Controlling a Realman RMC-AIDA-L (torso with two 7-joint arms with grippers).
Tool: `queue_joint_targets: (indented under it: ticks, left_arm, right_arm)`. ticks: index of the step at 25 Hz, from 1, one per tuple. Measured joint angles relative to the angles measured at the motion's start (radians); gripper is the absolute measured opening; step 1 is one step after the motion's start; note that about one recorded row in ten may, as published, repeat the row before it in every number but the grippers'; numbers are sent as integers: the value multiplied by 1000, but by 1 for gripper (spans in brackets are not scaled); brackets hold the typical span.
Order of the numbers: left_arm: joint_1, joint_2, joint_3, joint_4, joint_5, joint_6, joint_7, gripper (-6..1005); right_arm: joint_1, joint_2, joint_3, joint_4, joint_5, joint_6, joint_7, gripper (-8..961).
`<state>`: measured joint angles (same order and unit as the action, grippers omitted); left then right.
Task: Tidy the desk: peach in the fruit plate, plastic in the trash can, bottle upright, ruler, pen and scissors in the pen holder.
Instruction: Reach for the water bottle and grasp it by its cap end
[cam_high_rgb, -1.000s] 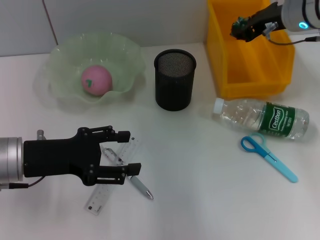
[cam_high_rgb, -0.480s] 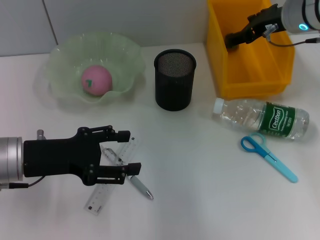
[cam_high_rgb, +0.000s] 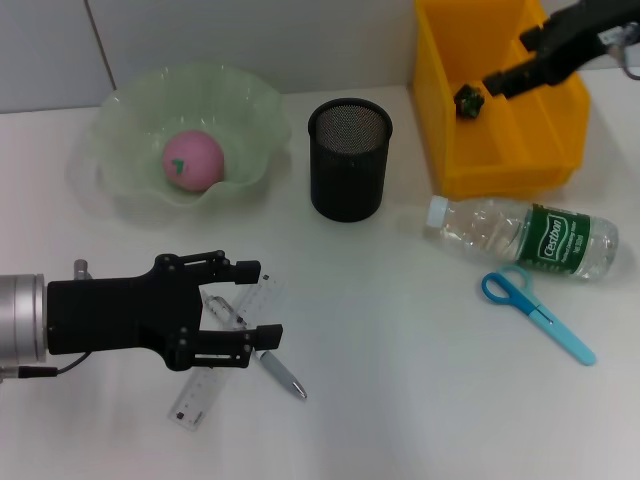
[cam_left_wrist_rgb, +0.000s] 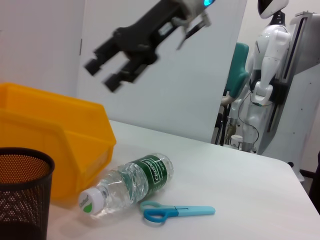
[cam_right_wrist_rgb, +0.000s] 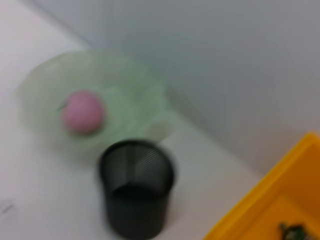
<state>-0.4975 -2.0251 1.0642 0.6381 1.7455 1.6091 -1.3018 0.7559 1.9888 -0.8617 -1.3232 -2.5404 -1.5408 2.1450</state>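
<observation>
Right tool (cam_high_rgb: 497, 82) hangs over the bright yellow rectangular trash can (cam_high_rgb: 452, 140), fingers spread and empty. A small dark crumpled piece of plastic (cam_high_rgb: 468, 99) lies inside that can. Left tool (cam_high_rgb: 250, 305) is low over the white tabletop (cam_high_rgb: 400, 350), fingers parted around nothing, above the transparent flat ruler (cam_high_rgb: 200, 395) and the silver pen (cam_high_rgb: 283, 377). Pink ball-like peach (cam_high_rgb: 192, 160) sits in the pale green scalloped fruit plate (cam_high_rgb: 140, 110). Black wire-mesh pen holder (cam_high_rgb: 349, 158) stands between plate and can. Clear green-labelled bottle (cam_high_rgb: 520, 238) lies on its side; light blue scissors (cam_high_rgb: 535, 312) lie just beside it.
</observation>
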Motion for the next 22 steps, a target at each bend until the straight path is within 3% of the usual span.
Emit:
queue_joint_targets:
  ticks: [2, 7, 14, 22]
  left_arm:
    - [1, 0, -2, 0, 0, 0, -4, 827]
    - [4, -4, -14, 0, 0, 0, -7, 827]
    - [4, -12, -25, 0, -1, 0, -19, 827]
    - [5, -20, -49, 0, -1, -2, -21, 826]
  right_arm:
    - [31, -21, 22, -5, -28, -153, -40, 766]
    - [62, -25, 2, 30, -129, -237, -94, 767]
    - [109, -26, -23, 161, -229, -222, -145, 767]
    - [115, -16, -153, 292, -296, -96, -173, 767]
